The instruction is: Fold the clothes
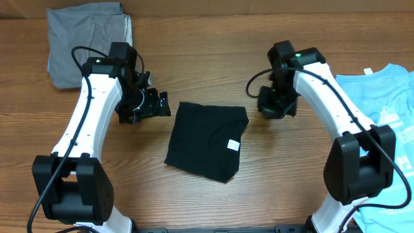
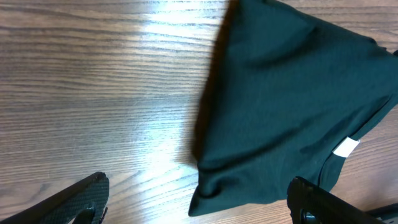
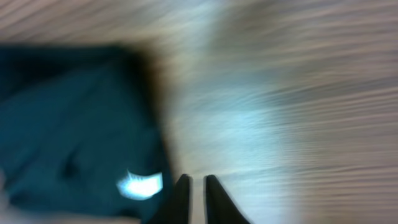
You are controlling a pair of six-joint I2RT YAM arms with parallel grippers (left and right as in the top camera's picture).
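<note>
A folded black garment (image 1: pixel 207 139) with a small white tag (image 1: pixel 233 145) lies in the middle of the table. It fills the upper right of the left wrist view (image 2: pixel 286 106) and the left of the blurred right wrist view (image 3: pixel 74 130). My left gripper (image 1: pixel 147 107) is open and empty, just left of the garment's top left corner, fingers spread wide (image 2: pixel 199 202). My right gripper (image 1: pixel 275 107) is shut and empty, just right of the garment's top right corner, with its fingertips close together (image 3: pixel 196 186).
A folded grey garment (image 1: pixel 87 42) lies at the far left corner. A light blue shirt (image 1: pixel 388 110) lies spread at the right edge, partly under the right arm's base. Bare wood surrounds the black garment.
</note>
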